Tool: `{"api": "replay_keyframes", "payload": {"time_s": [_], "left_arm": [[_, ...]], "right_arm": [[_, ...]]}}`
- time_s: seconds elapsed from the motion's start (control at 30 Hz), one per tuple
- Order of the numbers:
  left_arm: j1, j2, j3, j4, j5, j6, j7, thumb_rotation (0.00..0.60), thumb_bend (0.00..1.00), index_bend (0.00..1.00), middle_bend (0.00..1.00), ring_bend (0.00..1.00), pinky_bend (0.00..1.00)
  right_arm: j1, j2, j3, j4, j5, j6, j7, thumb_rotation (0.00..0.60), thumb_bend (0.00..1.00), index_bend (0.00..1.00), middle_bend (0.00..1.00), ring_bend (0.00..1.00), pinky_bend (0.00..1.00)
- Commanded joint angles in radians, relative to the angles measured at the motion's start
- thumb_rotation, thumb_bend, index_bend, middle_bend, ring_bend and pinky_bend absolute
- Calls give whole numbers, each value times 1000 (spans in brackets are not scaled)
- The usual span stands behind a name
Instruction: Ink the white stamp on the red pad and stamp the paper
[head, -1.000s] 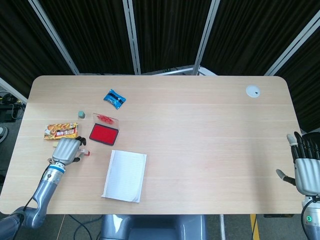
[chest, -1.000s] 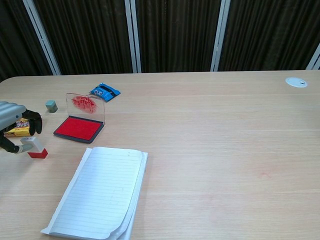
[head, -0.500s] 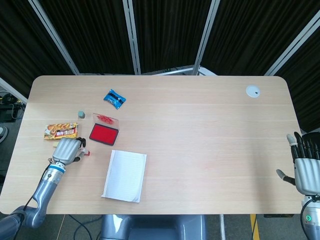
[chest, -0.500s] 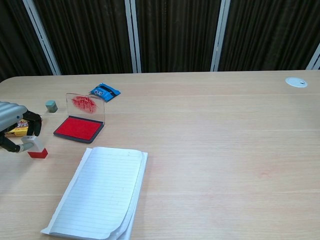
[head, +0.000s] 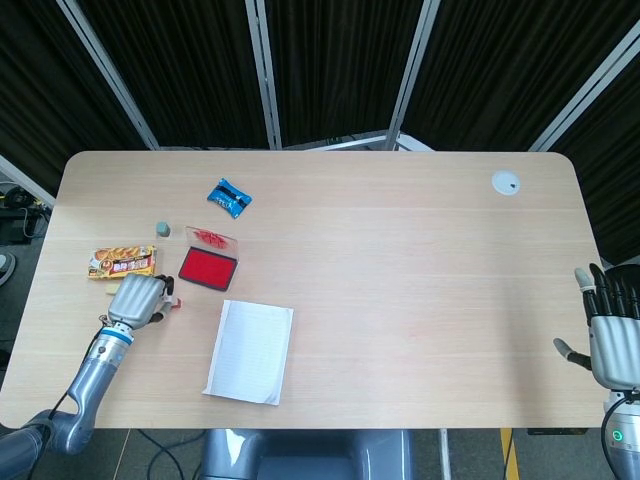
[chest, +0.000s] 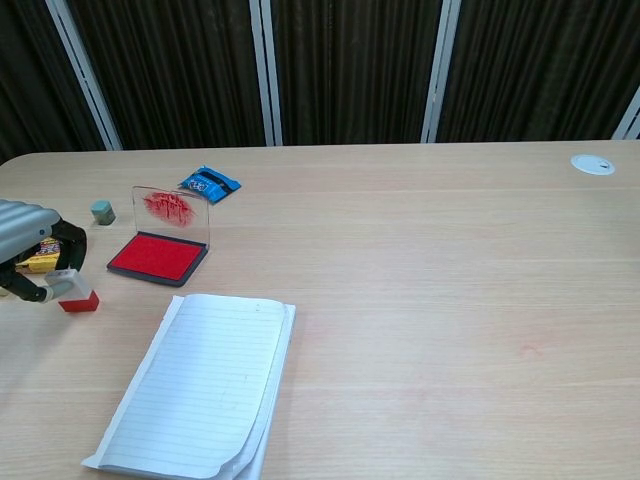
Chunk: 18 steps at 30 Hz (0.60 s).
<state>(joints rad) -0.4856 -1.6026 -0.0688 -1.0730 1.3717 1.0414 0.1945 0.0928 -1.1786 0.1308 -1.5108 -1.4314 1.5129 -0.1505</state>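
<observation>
My left hand (head: 135, 298) (chest: 30, 250) sits at the table's left edge, its fingers curled around the white stamp (chest: 72, 290), whose red base (chest: 79, 301) points down close to the table. The stamp (head: 172, 301) peeks out to the right of the hand in the head view. Just right of it lies the red ink pad (head: 208, 268) (chest: 157, 257), its clear lid (chest: 172, 213) standing upright. The lined paper (head: 250, 350) (chest: 200, 385) lies in front of the pad. My right hand (head: 612, 335) stays open off the table's right edge, holding nothing.
A yellow snack packet (head: 122, 263) (chest: 35, 260) lies behind my left hand. A small grey block (head: 162, 229) (chest: 102, 211) and a blue packet (head: 229, 197) (chest: 208, 184) sit behind the pad. A white disc (head: 505, 182) (chest: 592, 164) marks the far right corner.
My left hand has shifted slightly away from me toward the pad, carrying the stamp with it; the red base sits a little higher in the chest view. The right hand has not moved.
</observation>
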Motion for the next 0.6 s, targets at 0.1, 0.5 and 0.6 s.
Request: {"api": "replay_keyframes", "payload": {"time_s": [0.1, 0.5, 0.6], "left_arm": [[-28, 32, -40, -51, -11, -1, -18, 600, 360, 524, 538, 906, 957], [-160, 72, -140, -122, -121, -141, 63, 600, 362, 538, 550, 901, 951], [-184, 51, -144, -89, -134, -165, 61, 600, 363, 545, 553, 900, 951]], "right_arm": [[2, -3, 1, 5, 4, -4, -4, 600, 0, 0, 0, 0, 0], [8, -13, 8, 13, 28, -19, -16, 600, 0, 0, 0, 0, 0], [8, -13, 10, 13, 29, -17, -16, 600, 0, 0, 0, 0, 0]]}}
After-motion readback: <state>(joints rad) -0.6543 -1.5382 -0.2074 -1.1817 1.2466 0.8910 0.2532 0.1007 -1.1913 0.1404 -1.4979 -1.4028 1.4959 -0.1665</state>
